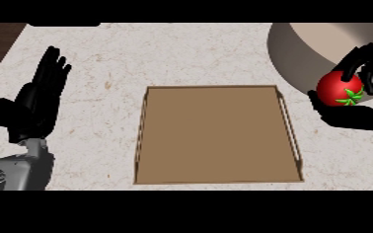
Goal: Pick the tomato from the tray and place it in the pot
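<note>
A red tomato (336,89) with a green stem is held at the right edge of the head view, my right hand (348,114) curled round it from below and behind. It hangs beside the near wall of the large beige pot (295,49) at the upper right, just off the tray's right side. The brown tray (218,133) lies flat in the middle of the counter with nothing in it. My left hand (40,98) rests at the left, fingers straight and pointing up, holding nothing.
The pale speckled counter (109,64) stretches around the tray. A dark strip of counter edge (9,34) shows at the upper left corner.
</note>
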`<state>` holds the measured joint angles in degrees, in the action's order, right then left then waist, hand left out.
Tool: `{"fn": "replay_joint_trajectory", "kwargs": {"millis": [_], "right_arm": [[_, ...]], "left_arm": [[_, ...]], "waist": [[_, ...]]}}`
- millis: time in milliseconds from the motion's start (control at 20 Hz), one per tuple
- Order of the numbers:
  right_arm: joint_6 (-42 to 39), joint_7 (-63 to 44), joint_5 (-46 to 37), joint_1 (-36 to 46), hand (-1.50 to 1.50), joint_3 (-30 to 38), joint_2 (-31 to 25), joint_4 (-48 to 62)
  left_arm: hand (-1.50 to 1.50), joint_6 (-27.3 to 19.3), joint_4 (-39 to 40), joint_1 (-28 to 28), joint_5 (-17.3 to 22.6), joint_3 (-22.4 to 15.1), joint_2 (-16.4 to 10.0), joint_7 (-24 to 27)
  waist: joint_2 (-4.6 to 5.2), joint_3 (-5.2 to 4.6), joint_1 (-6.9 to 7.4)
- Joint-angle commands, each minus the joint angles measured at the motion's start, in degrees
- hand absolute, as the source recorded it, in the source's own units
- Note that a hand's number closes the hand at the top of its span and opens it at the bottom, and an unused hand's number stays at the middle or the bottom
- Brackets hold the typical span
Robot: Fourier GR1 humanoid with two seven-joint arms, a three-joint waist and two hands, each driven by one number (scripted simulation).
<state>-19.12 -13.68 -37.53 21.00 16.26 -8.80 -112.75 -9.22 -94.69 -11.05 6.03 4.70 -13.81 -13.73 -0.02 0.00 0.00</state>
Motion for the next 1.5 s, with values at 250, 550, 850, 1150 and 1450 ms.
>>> {"fn": "replay_joint_trajectory", "kwargs": {"millis": [250,550,850,1150,1450], "right_arm": [[3.61,9.36,7.07,11.26,1.50,11.09,-10.30,27.27],[15.12,19.85,-0.38,15.55,1.50,8.90,-13.02,43.43],[29.51,22.45,-15.46,15.48,1.50,6.22,-18.00,53.84],[35.67,31.39,-14.90,23.56,1.50,8.14,-21.50,75.75],[31.80,29.97,-10.97,27.35,-1.50,11.82,-20.65,88.00]], "left_arm": [[0.00,0.04,4.51,-4.58,-1.05,0.64,0.54,-0.08],[0.00,1.65,1.08,0.97,-1.37,-1.12,1.99,2.71],[0.00,1.40,-0.08,-1.53,-0.35,-0.94,1.91,-0.46],[0.00,1.03,1.65,-2.50,-1.79,-0.96,2.11,1.01],[0.00,1.45,1.45,-4.02,-1.82,-1.57,2.14,0.39]], "waist": [[0.42,0.03,0.52],[0.55,0.04,1.67],[0.95,0.11,2.76],[0.94,0.12,2.53],[1.56,0.24,3.75]]}}
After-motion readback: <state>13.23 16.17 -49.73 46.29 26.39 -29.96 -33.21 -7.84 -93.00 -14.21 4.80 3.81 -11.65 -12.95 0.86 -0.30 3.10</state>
